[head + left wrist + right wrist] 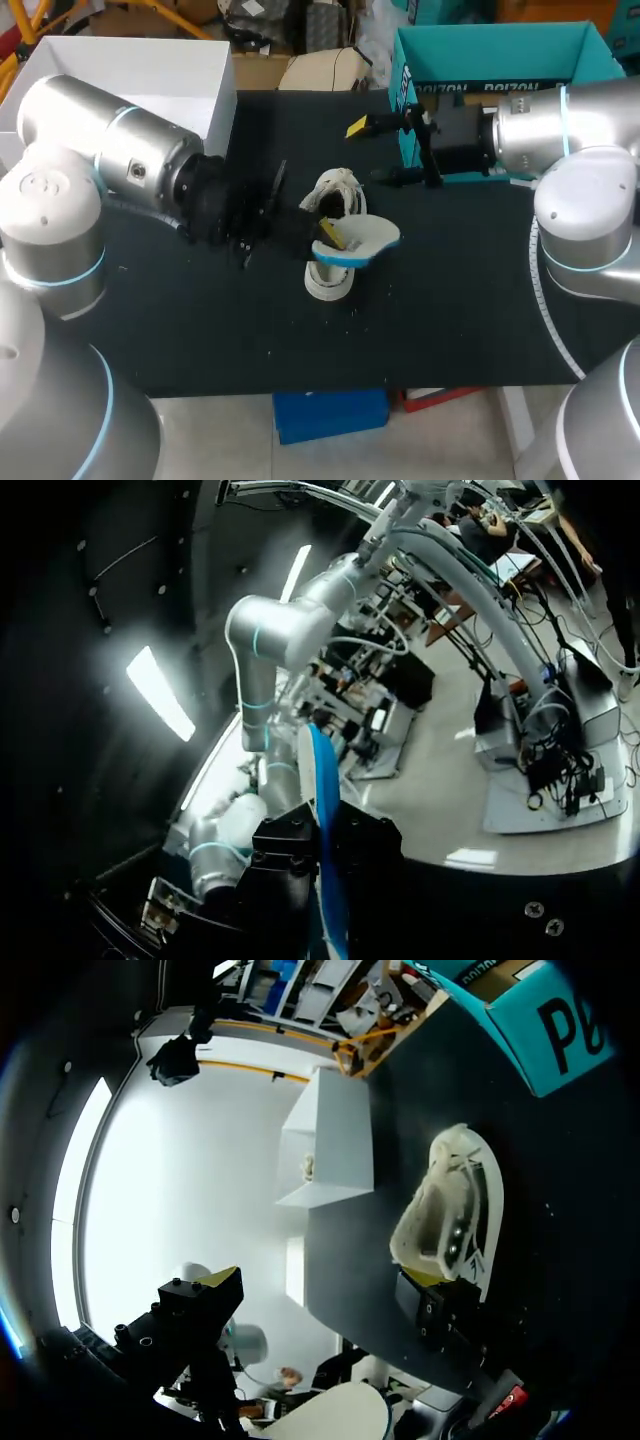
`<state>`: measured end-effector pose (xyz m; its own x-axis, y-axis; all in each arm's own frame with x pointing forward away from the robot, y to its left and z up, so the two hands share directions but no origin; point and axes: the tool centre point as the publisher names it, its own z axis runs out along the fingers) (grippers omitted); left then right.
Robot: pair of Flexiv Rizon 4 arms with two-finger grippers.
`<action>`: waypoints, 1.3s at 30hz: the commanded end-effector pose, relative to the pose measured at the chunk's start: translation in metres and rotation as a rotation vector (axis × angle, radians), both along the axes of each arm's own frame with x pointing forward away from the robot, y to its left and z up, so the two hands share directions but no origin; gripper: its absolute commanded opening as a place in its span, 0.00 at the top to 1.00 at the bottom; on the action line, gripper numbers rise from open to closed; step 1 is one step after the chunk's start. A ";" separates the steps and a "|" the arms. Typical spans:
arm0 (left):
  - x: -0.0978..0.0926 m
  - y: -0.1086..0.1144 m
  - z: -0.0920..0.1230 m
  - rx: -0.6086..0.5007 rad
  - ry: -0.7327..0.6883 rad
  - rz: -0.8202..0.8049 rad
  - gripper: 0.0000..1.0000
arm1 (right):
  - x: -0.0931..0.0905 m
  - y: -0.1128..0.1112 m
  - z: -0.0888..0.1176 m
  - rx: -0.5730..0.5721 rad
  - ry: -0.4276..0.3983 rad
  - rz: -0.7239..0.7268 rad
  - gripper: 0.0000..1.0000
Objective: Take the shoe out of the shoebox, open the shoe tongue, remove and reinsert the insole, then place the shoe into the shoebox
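Observation:
A white shoe [338, 190] lies on the black table [200, 320] near its middle, its opening facing up. My left gripper [328, 232] is right over the shoe, shut on the white, blue-edged insole [368, 240], which is held above the shoe. In the left wrist view the insole [325, 810] stands edge-on between the black fingers [288, 852]. My right gripper [372, 152] hangs open behind the shoe, in front of the teal shoebox [500, 60], with nothing in it. The right wrist view shows the shoe [450, 1210], the insole [335, 1415] and two yellow fingertips [220, 1282].
An open white box [150, 70] stands at the back left corner, also seen as the white box [330, 1140] in the right wrist view. The teal shoebox [540, 1010] stands open at the back right. Bare black table lies in front of the shoe.

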<state>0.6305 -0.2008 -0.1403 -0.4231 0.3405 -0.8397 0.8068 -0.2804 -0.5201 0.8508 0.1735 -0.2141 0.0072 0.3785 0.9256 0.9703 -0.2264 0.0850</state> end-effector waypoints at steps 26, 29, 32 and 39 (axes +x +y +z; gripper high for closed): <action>0.019 0.050 -0.088 0.013 -0.285 0.152 1.00 | 0.000 0.001 -0.001 0.003 -0.002 -0.002 0.00; 0.019 0.050 -0.088 0.013 -0.285 0.152 1.00 | 0.000 0.001 -0.001 0.003 -0.002 -0.002 0.00; 0.011 0.049 -0.083 -0.024 -0.352 0.190 1.00 | 0.000 0.001 -0.001 0.003 -0.002 -0.002 0.00; -0.024 0.044 -0.077 -0.128 -0.655 0.178 1.00 | 0.000 0.001 -0.001 0.003 -0.002 -0.002 0.00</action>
